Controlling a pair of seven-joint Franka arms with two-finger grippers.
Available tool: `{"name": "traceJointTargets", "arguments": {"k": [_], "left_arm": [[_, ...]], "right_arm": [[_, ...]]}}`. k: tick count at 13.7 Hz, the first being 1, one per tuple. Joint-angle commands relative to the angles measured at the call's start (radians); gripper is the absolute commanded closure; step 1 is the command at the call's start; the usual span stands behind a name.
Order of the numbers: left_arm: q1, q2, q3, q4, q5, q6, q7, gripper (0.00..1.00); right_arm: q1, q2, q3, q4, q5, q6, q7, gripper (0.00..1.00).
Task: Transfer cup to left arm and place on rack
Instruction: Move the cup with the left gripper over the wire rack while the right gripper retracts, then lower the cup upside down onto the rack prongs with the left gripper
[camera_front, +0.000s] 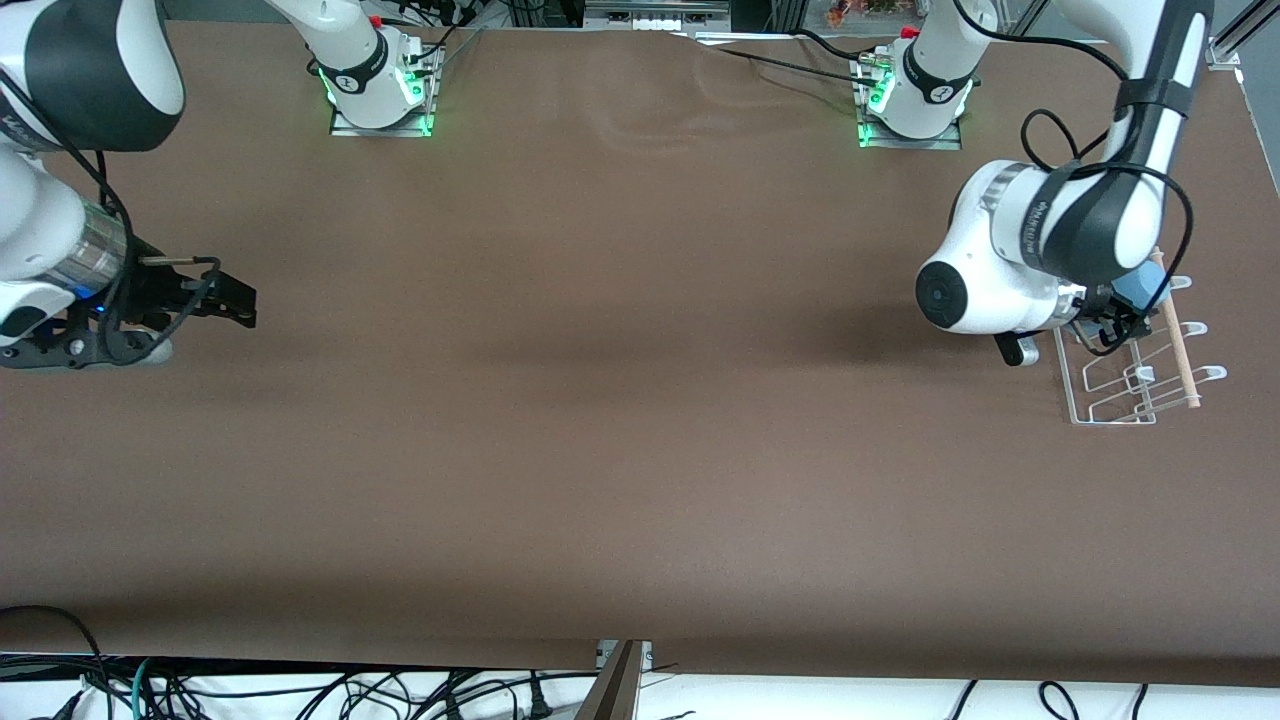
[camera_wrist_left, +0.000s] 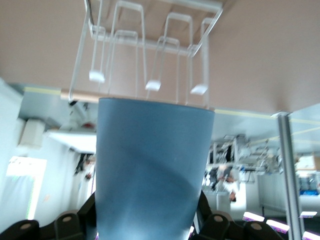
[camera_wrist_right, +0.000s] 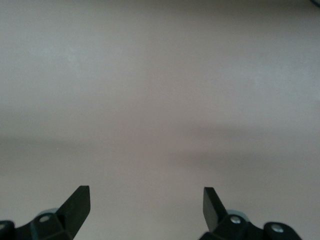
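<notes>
The light-blue cup (camera_front: 1135, 288) is clamped in my left gripper (camera_front: 1122, 312), which is shut on it and hangs over the end of the white wire rack (camera_front: 1108, 402) nearest the robot bases. Much of the cup is hidden by the left arm's wrist in the front view. In the left wrist view the cup (camera_wrist_left: 152, 170) fills the space between the black fingers (camera_wrist_left: 86, 214), its rim close to the rack's hooked tips (camera_wrist_left: 152, 85). My right gripper (camera_front: 236, 301) waits open and empty over bare table at the right arm's end, and the right wrist view shows it (camera_wrist_right: 146, 200) with jaws wide apart.
The rack stands on the brown table (camera_front: 620, 400) at the left arm's end, with a pale wooden dowel (camera_front: 1176, 335) along its outer side. Arm bases (camera_front: 380, 95) stand along the table's edge farthest from the front camera. Cables (camera_front: 300, 690) lie below the nearest edge.
</notes>
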Motion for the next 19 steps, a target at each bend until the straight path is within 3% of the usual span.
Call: {"name": "traceJointTargets", "arguments": {"k": [1,8,19], "left_arm": [[0.016,-0.088,0.001,-0.168,0.136,0.087,-0.087,1.00],[0.149,-0.102,-0.003,-0.318,0.335,0.290,-0.218,1.00],[0.167,-0.098,-0.001,-0.385,0.411,0.297,-0.310,1.00]], "right_arm": [[-0.021,-0.062,0.011,-0.038,-0.005,0.005,-0.006,0.00],[-0.046,-0.102,0.017,-0.044,-0.008,-0.056,-0.021,0.00],[-0.049,-0.085,0.013,-0.019,-0.003,-0.069,-0.023,0.00]]}}
